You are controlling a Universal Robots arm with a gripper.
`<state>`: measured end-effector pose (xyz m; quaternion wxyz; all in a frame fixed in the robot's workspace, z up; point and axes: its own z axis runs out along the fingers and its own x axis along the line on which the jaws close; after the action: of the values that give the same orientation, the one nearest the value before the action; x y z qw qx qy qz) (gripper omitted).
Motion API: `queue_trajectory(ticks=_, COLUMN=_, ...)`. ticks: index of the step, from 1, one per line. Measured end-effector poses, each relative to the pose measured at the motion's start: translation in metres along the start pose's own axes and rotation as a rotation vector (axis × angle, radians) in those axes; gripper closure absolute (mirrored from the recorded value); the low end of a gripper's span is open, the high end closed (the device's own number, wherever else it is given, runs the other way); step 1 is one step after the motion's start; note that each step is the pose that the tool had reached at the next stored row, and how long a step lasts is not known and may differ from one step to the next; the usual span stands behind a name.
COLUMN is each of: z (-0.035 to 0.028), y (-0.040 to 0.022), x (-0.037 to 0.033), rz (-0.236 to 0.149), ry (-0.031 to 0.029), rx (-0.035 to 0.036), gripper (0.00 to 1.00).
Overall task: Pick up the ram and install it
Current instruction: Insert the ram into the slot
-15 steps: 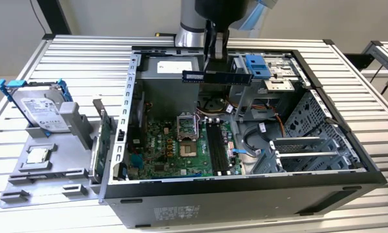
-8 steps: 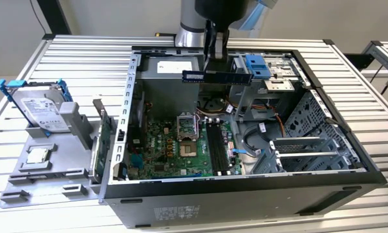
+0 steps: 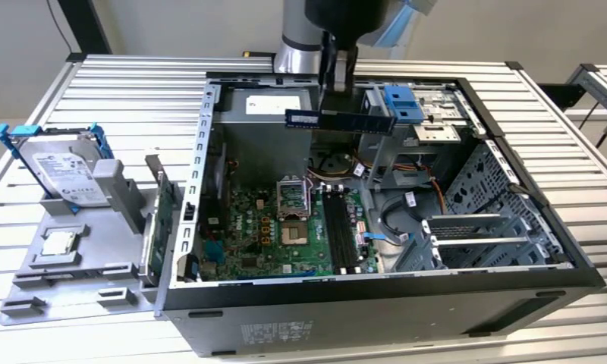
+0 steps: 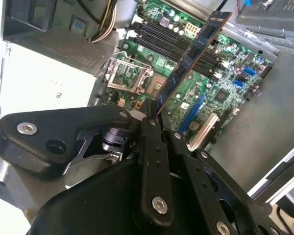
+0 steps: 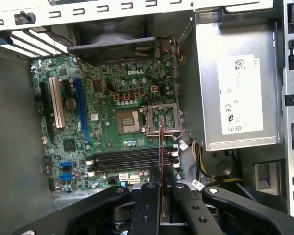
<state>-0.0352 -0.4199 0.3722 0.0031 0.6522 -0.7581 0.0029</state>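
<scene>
Currently the hand (image 4: 154, 116) is closed on the ram (image 4: 193, 56). In the exterior view the stick hangs level above the open computer case (image 3: 385, 318), at 12 o'clock from the motherboard (image 3: 253, 227) and its black memory slots (image 3: 336, 227).

Matt black gripper (image 4: 154, 120); ribbed bare-metal table (image 3: 131, 76).

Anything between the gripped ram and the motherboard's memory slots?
No, open air only: the second wrist view shows the ram in the gripper, clear of the memory slots.
</scene>
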Motion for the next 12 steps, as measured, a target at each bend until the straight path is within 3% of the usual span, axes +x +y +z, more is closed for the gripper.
queue_trajectory(ticks=12, z=0.0000, y=0.0000, x=0.0000, rz=0.153, ry=0.0005, rx=-0.0010, gripper=1.00)
